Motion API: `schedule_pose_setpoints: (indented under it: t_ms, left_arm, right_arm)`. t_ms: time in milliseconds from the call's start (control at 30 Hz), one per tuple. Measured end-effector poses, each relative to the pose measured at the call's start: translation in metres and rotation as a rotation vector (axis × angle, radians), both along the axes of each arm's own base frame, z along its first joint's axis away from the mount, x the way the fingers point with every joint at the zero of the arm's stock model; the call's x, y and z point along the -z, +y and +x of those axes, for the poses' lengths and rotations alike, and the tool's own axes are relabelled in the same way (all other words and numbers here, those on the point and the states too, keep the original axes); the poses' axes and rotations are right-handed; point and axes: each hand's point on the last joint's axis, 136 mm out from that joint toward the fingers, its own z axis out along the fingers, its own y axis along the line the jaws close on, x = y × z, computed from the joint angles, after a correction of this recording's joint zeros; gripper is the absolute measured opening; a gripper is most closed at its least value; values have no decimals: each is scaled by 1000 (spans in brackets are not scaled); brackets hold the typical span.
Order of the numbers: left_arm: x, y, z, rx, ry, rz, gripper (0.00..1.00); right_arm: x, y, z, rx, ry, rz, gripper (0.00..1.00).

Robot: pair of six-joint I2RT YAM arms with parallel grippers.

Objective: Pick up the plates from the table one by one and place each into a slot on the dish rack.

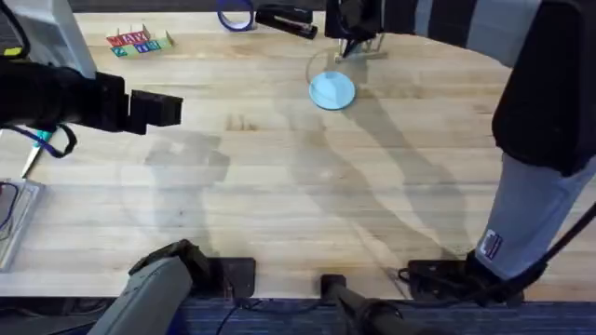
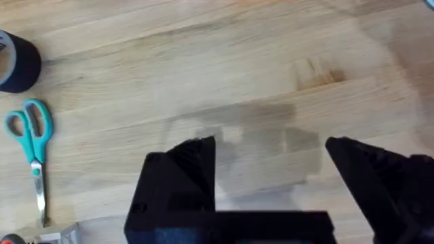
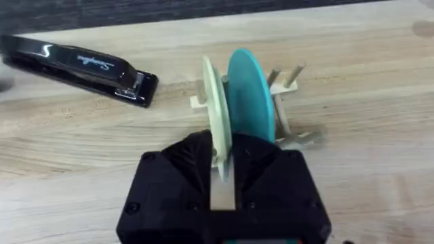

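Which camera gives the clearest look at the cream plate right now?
The right wrist view: the cream plate stands on edge between the right gripper's fingers, beside the blue plate at the dish rack. Overhead, the right arm covers that spot beyond the blue plate. The left wrist view faces bare table.

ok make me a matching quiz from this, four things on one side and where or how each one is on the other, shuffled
Things:
1. cream plate
2. blue plate
3. scissors
4. left claw

Places or states:
a. open above bare wood
b. upright among the pegs of the dish rack
c. being let go on edge by the right claw
d. lying flat near the dark tape roll

Pairs: 1-c, 2-b, 3-d, 4-a
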Motion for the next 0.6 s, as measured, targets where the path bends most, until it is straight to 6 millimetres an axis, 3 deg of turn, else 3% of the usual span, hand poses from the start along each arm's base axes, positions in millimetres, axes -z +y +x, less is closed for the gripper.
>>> schedule_pose_setpoints:
  t_ms: [200,600]
  left_arm:
    - [0,0,0,0,0,0,994]
    - [0,0,0,0,0,0,994]
  right_arm:
    - [-24,-1,0,2,-40,17,205]
    - [-112,-6,-10,-14,-183,61,270]
